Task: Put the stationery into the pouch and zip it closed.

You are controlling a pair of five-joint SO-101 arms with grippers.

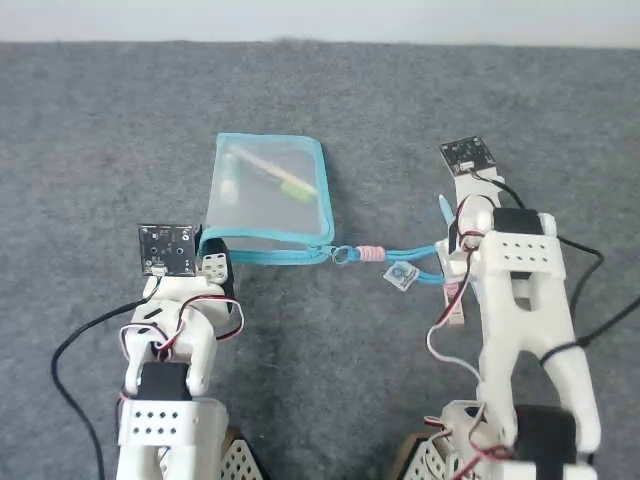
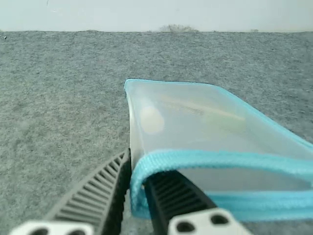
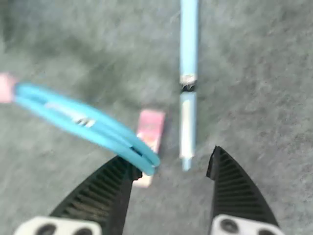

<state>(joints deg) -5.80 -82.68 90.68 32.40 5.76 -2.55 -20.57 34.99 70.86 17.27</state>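
The surface is a grey, felt-like mat with a fuzzy nap. One pouch lies flat on it, a rectangle of cloudy translucent plastic edged in woven turquoise tape, with the zipper running along the side nearest the arms. Inside it, dimly, are a thin wooden stick with a green end and a small white cylinder. From the zipper's end hang a metal ring, a pink bead, one thin blue strap loop and a small square tag.

The left arm is stretched low and forward, its gripper clamped on the pouch's turquoise corner, one ribbed black finger on each side of the tape.

The right arm reaches forward and tilts down; its gripper stands apart, with the strap loop's end resting against one finger. Just beyond it on the mat lie one pale blue pen and one small pink eraser, both outside the pouch.
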